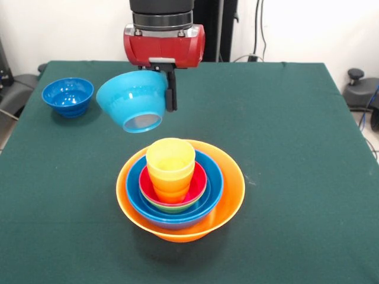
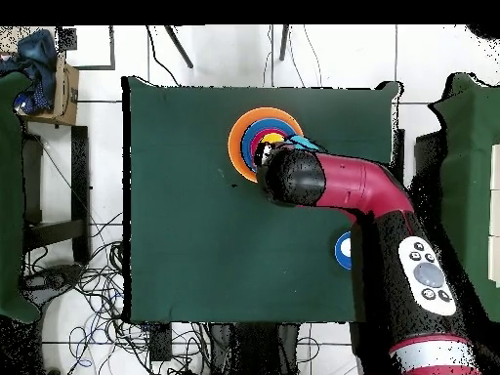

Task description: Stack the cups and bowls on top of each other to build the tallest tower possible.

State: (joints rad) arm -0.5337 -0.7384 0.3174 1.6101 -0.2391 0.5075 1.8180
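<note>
Green table mostly bare around the tower, dark-blue bowl near one corner, end effector clenched on tilted light-blue bowl held aloft.

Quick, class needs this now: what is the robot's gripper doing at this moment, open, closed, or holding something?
Gripper: closed on the rim of a light-blue bowl, held tilted in the air above the tower.

table: dark green cloth, fills most of the front view | cables: loose black tangle on the tiled floor left of the table, overhead view | cardboard box: far-left corner of the overhead view, blue cloth on it | black stand: right of the table's far edge
</note>
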